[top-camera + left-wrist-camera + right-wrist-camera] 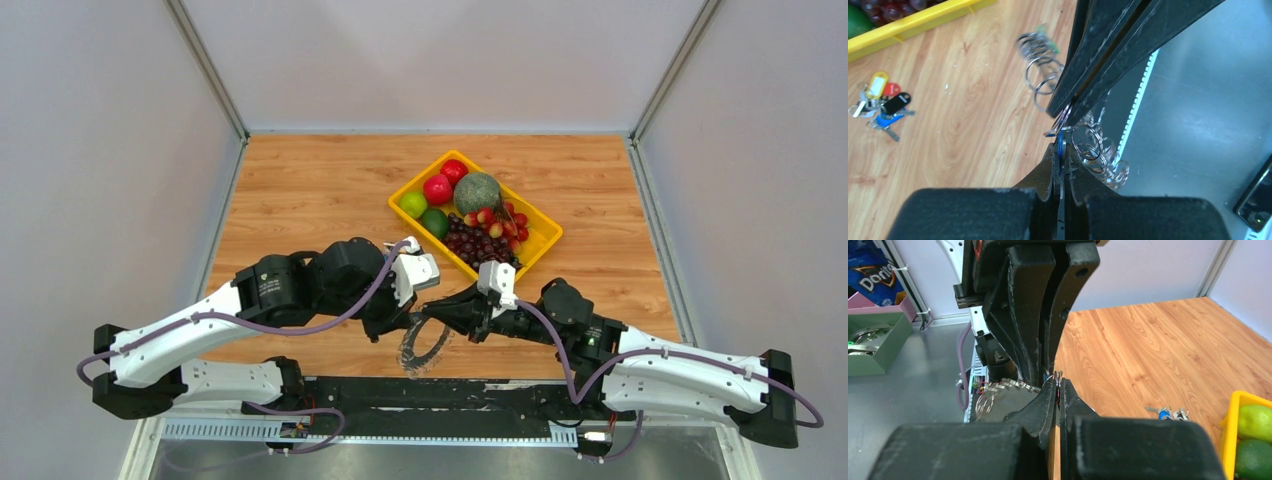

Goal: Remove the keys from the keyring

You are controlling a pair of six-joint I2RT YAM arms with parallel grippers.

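wooden table (300, 190) | on it: yellow tray (540, 232), coloured key cluster (882, 103)

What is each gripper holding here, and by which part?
Both pinch the keyring bundle at one spot, tips nearly touching: left gripper on a thin blue-marked piece, right gripper just beside it. Key or ring wire: cannot tell.

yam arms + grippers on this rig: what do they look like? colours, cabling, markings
Left arm and right arm: white link shells, black joint housings, and a purple-grey cable looped along each. There is a white block at each wrist. Left gripper and right gripper: matte black, two tapered fingers, scuffed edges. The right arm carries a small green light.
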